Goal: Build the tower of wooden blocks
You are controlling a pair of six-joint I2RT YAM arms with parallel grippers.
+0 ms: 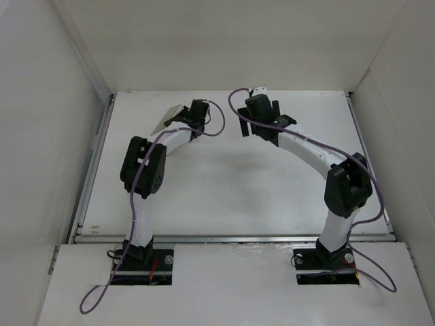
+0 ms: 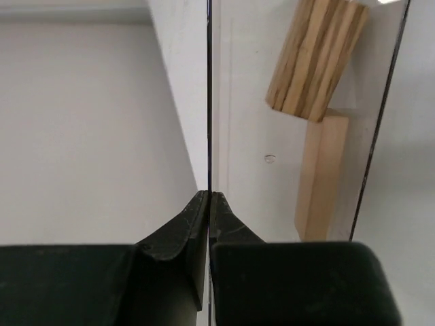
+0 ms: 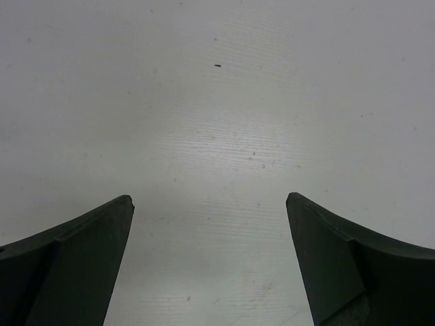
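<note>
My left gripper [image 2: 209, 197] is shut on a thin flat sheet [image 2: 209, 102], seen edge-on in the left wrist view. To the right of that edge show a striped wood block [image 2: 316, 58] and a pale wood block [image 2: 323, 176] below it; I cannot tell whether they are seen through the sheet or mirrored in it. In the top view the left gripper [image 1: 183, 117] is at the far left of the table with a tan-grey flat piece [image 1: 170, 117] at its tip. My right gripper [image 3: 209, 200] is open and empty over bare table, at the far middle [image 1: 262, 119].
White walls enclose the white table [image 1: 224, 183] on the left, back and right. A metal rail [image 1: 231, 238] runs along its near edge. Purple cables loop off both arms.
</note>
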